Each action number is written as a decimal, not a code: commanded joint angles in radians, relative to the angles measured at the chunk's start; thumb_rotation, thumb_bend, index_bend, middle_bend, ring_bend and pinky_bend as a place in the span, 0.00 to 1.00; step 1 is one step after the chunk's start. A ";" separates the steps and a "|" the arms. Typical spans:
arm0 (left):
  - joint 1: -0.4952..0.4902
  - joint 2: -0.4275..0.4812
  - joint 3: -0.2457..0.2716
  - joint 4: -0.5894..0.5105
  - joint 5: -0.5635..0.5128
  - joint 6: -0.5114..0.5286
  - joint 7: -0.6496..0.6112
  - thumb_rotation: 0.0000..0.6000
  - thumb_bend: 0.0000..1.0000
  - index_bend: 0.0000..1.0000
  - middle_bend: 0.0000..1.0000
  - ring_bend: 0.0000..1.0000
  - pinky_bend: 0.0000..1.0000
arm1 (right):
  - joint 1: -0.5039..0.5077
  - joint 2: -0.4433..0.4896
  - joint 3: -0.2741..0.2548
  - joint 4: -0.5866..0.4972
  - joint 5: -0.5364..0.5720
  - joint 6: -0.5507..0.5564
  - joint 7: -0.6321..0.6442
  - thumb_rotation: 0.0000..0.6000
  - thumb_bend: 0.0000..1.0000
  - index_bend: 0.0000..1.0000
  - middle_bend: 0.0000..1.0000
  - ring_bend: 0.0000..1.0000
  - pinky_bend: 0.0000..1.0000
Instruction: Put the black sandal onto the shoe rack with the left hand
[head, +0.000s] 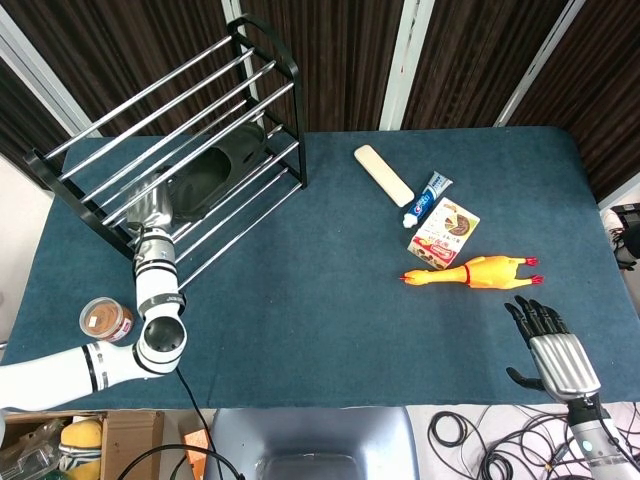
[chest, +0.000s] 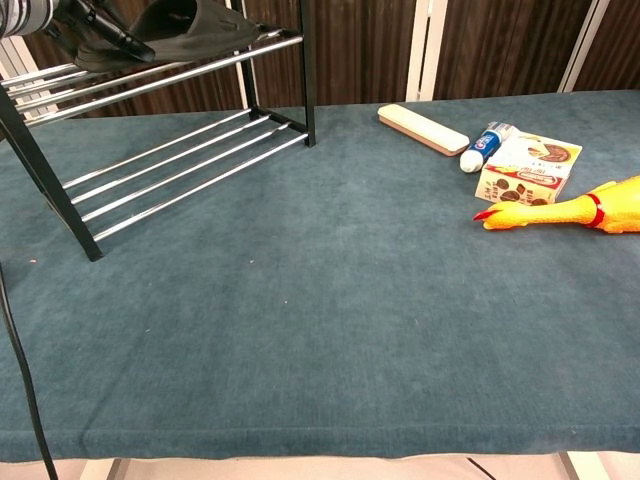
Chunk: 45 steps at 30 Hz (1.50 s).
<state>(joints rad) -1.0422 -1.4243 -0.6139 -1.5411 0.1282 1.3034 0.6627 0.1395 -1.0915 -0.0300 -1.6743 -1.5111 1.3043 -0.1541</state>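
The black sandal (head: 205, 175) lies in the shoe rack (head: 290, 66), showing between its chrome rails in the head view. In the chest view the sandal (chest: 195, 28) rests along the rails of the higher shelf seen there, toe toward the rack's right end post (chest: 308, 90). My left hand (chest: 95, 35) grips the sandal's heel end at the top left; in the head view the left hand (head: 155, 208) reaches in under the rails. My right hand (head: 553, 350) hovers off the table's near right corner, fingers spread and holding nothing.
The lower shelf (chest: 170, 170) holds nothing. Right of the rack lie a cream bar (head: 383, 175), a toothpaste tube (head: 427, 200), a snack box (head: 445, 232) and a rubber chicken (head: 480, 272). A small tin (head: 105, 320) sits by my left forearm.
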 joint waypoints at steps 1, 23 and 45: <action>0.001 0.005 0.007 -0.003 -0.009 -0.011 0.014 0.75 0.27 0.20 0.31 0.27 0.41 | 0.000 0.001 0.001 0.000 0.000 0.001 0.002 1.00 0.13 0.00 0.00 0.00 0.12; 0.022 0.067 0.033 -0.109 0.009 -0.102 0.003 0.69 0.23 0.07 0.14 0.08 0.25 | -0.001 0.000 0.002 -0.001 0.004 0.001 -0.002 1.00 0.13 0.00 0.00 0.00 0.12; 0.190 0.233 0.198 -0.442 0.469 -0.095 -0.177 0.70 0.25 0.08 0.28 0.21 0.25 | -0.002 0.003 0.002 -0.003 0.002 0.004 -0.003 1.00 0.13 0.00 0.00 0.00 0.12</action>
<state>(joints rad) -0.8707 -1.2003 -0.4472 -1.9786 0.5621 1.2030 0.4915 0.1374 -1.0891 -0.0288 -1.6778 -1.5095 1.3084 -0.1570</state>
